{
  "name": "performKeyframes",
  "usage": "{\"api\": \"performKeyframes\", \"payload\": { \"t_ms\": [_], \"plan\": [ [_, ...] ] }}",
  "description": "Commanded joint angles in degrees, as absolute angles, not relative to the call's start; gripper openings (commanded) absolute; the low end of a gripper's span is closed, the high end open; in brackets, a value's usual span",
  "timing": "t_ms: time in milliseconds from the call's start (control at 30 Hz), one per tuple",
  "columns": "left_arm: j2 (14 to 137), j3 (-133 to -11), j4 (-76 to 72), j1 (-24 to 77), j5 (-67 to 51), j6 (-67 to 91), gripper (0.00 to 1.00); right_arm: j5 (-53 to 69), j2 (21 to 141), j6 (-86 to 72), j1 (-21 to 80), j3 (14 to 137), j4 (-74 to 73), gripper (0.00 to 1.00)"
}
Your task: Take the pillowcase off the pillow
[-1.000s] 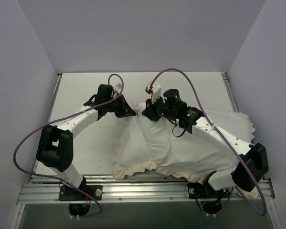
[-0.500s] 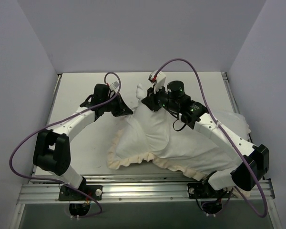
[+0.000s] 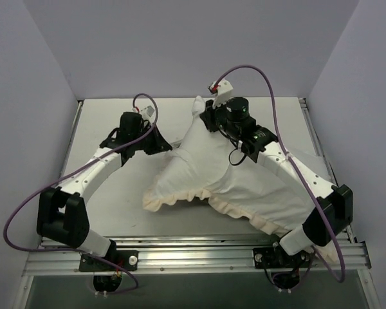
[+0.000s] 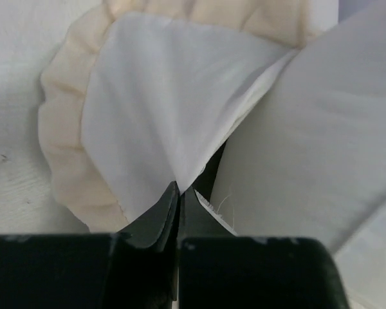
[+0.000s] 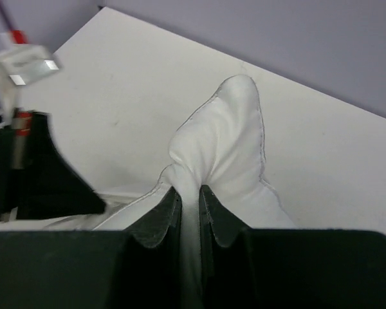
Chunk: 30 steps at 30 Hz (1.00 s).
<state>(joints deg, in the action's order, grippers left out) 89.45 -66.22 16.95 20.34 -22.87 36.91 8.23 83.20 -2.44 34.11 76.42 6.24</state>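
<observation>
**Pillowcase** [image 3: 206, 187], white face up, hangs from both grippers over the tabletop [image 3: 109, 122]. Its cream ruffle [image 3: 174, 201] runs along the near edges. One far corner of the pillowcase is held up; the pillow appears covered.

**Handling.** The pillowcase looks thin, limp and light. It creases to a sharp peak where it is pinched and will likely follow a pull without holding any shape. A hold close to the open hem, just inside the ruffle, seems soundest, because the seam gives a thicker fold that is less apt to slip. The pillow is probably soft and compressible, and its fabric may slide out of a shallow pinch. Its corner, where stuffing could bunch behind the jaws, is judged the best hold.

**Left end effector** [image 4: 179, 190]: jaws together, clamped on a fold of the pillowcase's white cloth at its far left edge, with more of the cloth just beside it.

**Right end effector** [image 5: 190, 193]: jaws nearly together, clamped on a corner of the pillowcase, which is held above the tabletop.

The two grips stand near each other at the far end. Drawing them apart would probably pull the pillowcase taut, and cloth dragging on cloth is the chief risk.
</observation>
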Motion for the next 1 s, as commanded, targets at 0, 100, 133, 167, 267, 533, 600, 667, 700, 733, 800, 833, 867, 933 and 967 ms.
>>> {"api": "performKeyframes", "payload": {
  "t_ms": [0,100,133,167,267,533,600,667,700,733,800,833,867,933,967],
  "plan": [
    [81.4,-67.0,19.4,18.2,-14.0,29.5,0.02,-7.0,88.0,-5.2,31.4,82.1,16.8,0.0],
    [78.2,-66.5,22.4,18.3,-12.2,26.6,0.02,-14.0,92.2,-11.6,29.1,83.0,15.9,0.0],
    [77.6,-65.9,24.1,18.3,-12.0,26.1,0.02,-15.5,92.7,-13.6,28.3,83.4,15.6,0.0],
    [76.4,-65.0,24.9,18.3,-10.7,25.8,0.02,-17.5,93.2,-15.4,27.3,83.4,15.6,0.0],
    [73.4,-60.6,27.4,17.5,-6.7,25.8,0.02,-23.9,94.7,-19.2,25.5,84.3,14.2,0.0],
    [66.1,-56.1,24.7,13.3,-6.7,26.9,0.02,-21.9,99.6,-20.8,24.7,87.0,7.6,0.0],
    [65.7,-57.9,25.9,13.3,-6.8,26.2,0.04,-17.0,97.9,-20.0,25.1,84.5,11.0,0.0],
    [64.2,-59.7,26.5,13.3,-7.5,25.8,0.12,-15.8,96.6,-19.6,25.9,82.4,13.1,0.0],
    [63.6,-60.4,26.8,13.2,-7.6,25.8,0.37,-14.8,95.8,-19.3,26.1,81.7,13.5,0.0],
    [63.0,-61.3,27.9,13.2,-7.6,25.7,0.52,-11.6,95.5,-18.8,26.3,81.5,13.5,0.0],
    [61.3,-64.0,29.3,13.3,-7.9,26.2,0.83,-9.5,94.6,-16.5,27.9,80.7,14.0,0.0],
    [60.1,-65.0,30.8,13.2,-8.0,26.3,0.89,-9.8,94.1,-15.0,28.9,80.2,14.1,0.0],
    [59.7,-66.9,31.5,13.3,-8.3,26.6,0.93,-10.5,93.7,-13.4,30.2,79.9,14.4,0.0],
    [58.6,-68.5,33.5,13.3,-8.5,27.0,0.97,-14.0,93.0,-9.6,34.1,79.0,15.0,0.0],
    [58.4,-69.0,34.0,13.3,-9.0,27.5,0.97,-17.1,93.0,-9.4,34.9,78.8,15.3,0.0]
  ]
}}
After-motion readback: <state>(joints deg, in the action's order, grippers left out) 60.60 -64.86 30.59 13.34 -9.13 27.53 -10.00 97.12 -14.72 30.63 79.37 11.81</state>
